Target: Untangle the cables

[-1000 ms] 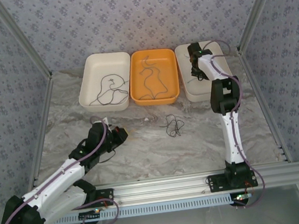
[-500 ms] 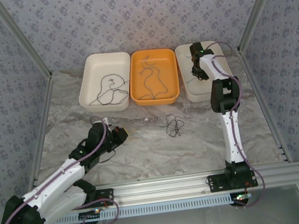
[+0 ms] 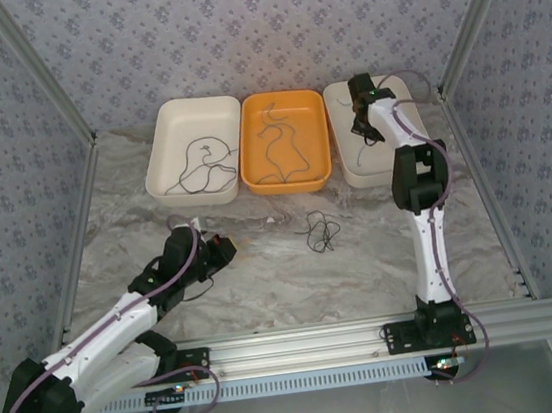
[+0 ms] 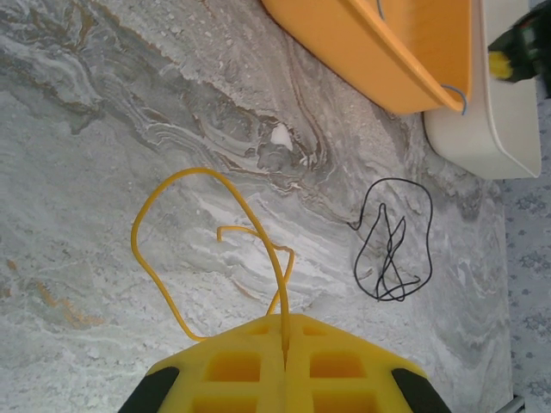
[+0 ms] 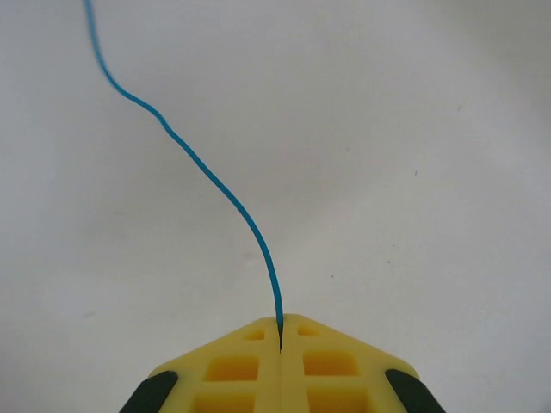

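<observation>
**Hazards.** Both cables are very thin and are pinched only at the fingertip seam, so slippage is judged likely under any sideways pull. The loose loop of the tan-yellow cable [image 4: 205,170] hangs above the table [image 4: 103,103]. If it is dragged to the right, it may be snagged on the dark tangle [image 4: 385,249], which lies mid-table, just near of the orange tray [image 3: 291,182]. If the blue cable [image 5: 225,200] is let go too high, it may be draped over the rim of the right white tray [image 3: 353,164].

**Position.** The left gripper [image 4: 284,331] is clenched on the tan-yellow cable, which runs from the seam into the loop beyond the tips. The right gripper [image 5: 281,329] is clenched on the blue cable, which is carried above the tray floor and trails far and left.
</observation>
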